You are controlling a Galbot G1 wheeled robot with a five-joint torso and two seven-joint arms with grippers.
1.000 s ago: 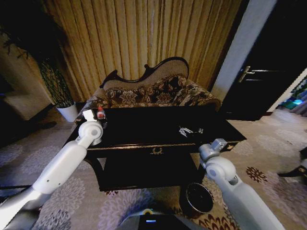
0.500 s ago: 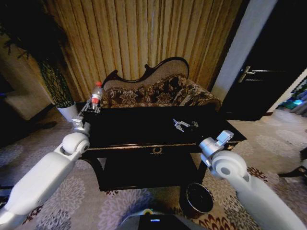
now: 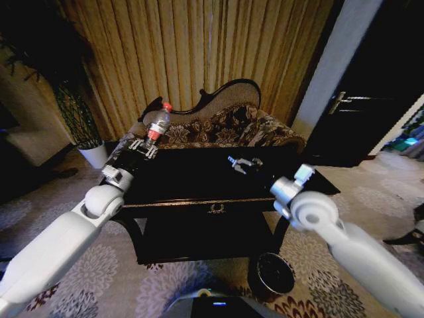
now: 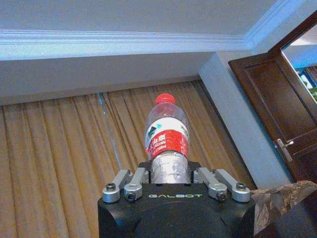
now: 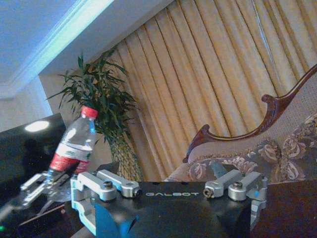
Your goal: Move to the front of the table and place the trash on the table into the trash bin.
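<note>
Head view: left claw (image 3: pixel 147 144) raised over the table (image 3: pixel 199 177), grasping the bottle (image 3: pixel 156 123); right claw (image 3: pixel 240 161) released.

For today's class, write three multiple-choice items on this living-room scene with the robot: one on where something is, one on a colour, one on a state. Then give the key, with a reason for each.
1. Where is the trash bin?
A. On the table
B. On the carpet, before the table's right front corner
C. On the sofa

2. What colour is the bottle's cap?
A. Red
B. Blue
C. White

3. What is the left gripper doing?
A. Hanging open and empty
B. Resting flat on the table
C. Shut on the bottle, holding it above the table

Key:
1 B: the bin stands on the floor, lower than the table.
2 A: the bottle has a red cap and red label.
3 C: the left gripper clamps the bottle's base, lifted cap-up above the tabletop. The right gripper hovers over the table.
</note>
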